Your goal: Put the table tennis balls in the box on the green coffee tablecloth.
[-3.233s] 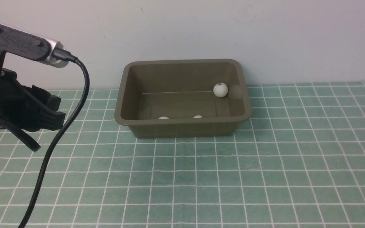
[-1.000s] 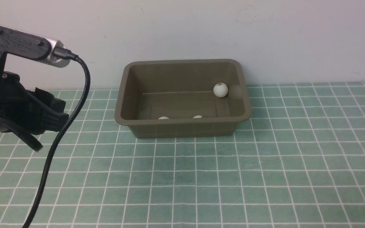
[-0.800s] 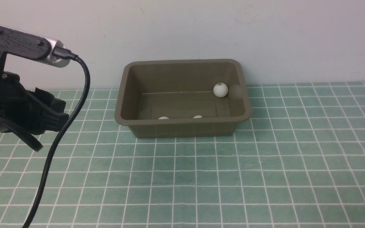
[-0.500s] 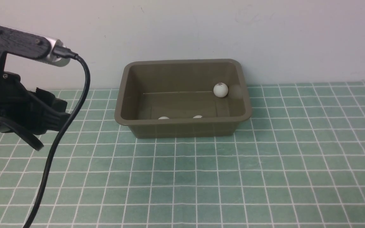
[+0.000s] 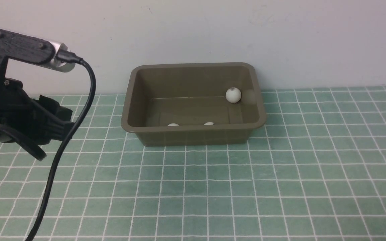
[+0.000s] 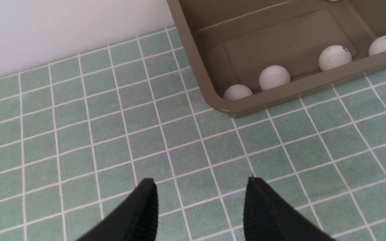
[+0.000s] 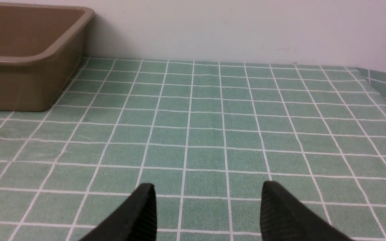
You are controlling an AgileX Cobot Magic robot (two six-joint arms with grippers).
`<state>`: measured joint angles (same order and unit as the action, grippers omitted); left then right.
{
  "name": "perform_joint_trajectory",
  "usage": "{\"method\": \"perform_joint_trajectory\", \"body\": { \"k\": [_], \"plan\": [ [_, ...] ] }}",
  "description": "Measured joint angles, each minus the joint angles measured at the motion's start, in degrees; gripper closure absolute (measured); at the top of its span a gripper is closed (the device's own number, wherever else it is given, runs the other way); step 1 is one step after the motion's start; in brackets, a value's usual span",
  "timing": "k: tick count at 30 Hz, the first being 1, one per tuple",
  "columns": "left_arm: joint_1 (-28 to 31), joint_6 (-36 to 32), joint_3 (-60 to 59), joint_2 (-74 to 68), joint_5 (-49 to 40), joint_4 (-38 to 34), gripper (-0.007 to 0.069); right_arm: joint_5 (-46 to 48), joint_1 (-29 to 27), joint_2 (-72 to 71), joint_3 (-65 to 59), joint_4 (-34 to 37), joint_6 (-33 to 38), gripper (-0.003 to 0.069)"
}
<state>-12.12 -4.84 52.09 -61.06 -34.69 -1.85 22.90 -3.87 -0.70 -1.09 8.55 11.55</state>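
The olive-brown box point(image 5: 193, 134) stands on the green coffee tablecloth point(image 5: 213, 187) near the back wall. One white ball point(image 5: 233, 95) rests at its far right inside. The tops of two more balls point(image 5: 173, 125) show over the near wall. The left wrist view shows the box point(image 6: 280, 97) with several balls point(image 6: 274, 77) lined along its near wall. My left gripper point(image 6: 200, 182) is open and empty over the cloth, left of the box. My right gripper point(image 7: 208, 187) is open and empty over the cloth, right of the box point(image 7: 18, 83).
A pale wall point(image 5: 280, 36) runs behind the box. The left arm's black cable point(image 5: 62, 147) hangs down to the cloth. The cloth's right edge point(image 7: 380, 83) shows in the right wrist view.
The left arm has shifted slightly to the right and a little down. The balls and box have not moved.
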Motion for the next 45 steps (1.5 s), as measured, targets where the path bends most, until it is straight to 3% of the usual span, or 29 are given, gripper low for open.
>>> {"method": "perform_joint_trajectory", "body": {
  "k": [8, 16, 20, 31, 40, 45],
  "plan": [
    [0.00, 0.44, 0.00, 0.00, 0.07, -1.98, 0.0304, 0.00, 0.00, 0.00, 0.00, 0.00, 0.00, 0.0270],
    [0.00, 0.61, 0.00, 0.00, -2.69, -13.44, 0.0304, 0.00, -0.06, 0.00, 0.00, 0.00, 0.00, 0.0270],
    [0.00, 0.30, 0.00, 0.00, -1.34, -14.54, 0.0304, 0.00, -0.06, 0.00, 0.00, 0.00, 0.00, 0.0270],
    [2.07, -3.46, -1.84, 7.09, 0.60, -0.55, 0.0304, -0.05, -0.09, 0.00, 0.00, 0.17, 0.00, 0.0270],
    [3.14, -3.46, -5.80, 23.85, -3.99, 4.49, 0.0304, -0.05, -0.09, 0.00, 0.00, 0.19, 0.00, 0.0270],
    [6.81, -2.35, -11.01, 34.66, -4.83, 5.00, 0.0304, -0.05, -0.09, 0.00, 0.00, 0.19, 0.00, 0.0270]
  ]
}}
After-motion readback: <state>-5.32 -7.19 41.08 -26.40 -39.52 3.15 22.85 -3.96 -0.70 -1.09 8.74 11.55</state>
